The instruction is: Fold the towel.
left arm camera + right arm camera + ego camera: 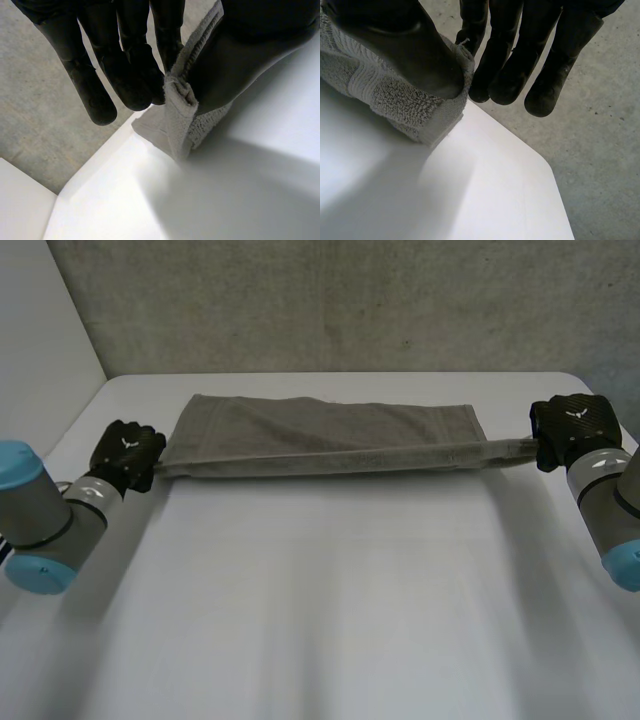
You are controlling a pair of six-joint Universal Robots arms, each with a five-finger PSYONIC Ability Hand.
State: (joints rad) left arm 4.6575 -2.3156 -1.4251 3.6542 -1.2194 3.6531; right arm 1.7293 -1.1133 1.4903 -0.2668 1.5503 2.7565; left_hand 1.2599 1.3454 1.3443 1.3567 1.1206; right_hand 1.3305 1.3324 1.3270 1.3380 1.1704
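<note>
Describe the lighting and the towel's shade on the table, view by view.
Head view: even light, no glare; the towel, held taut between the left hand and right hand, casts soft shade on the table beneath. Left wrist view: broad grey shade spreads from under the pinched corner. Right wrist view: likewise, fading to bright table.

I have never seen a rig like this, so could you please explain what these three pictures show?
This is a two-armed robot at a white table. The wide picture is taken from between and behind the arms, looking down. Each arm ends in a black hand: the left hand and the right hand. The other two pictures come from cameras on the wrists, looking along each palm. A grey towel lies across the far part of the table. Each hand pinches one corner of it between thumb and fingers, and its near edge runs taut between them.
</note>
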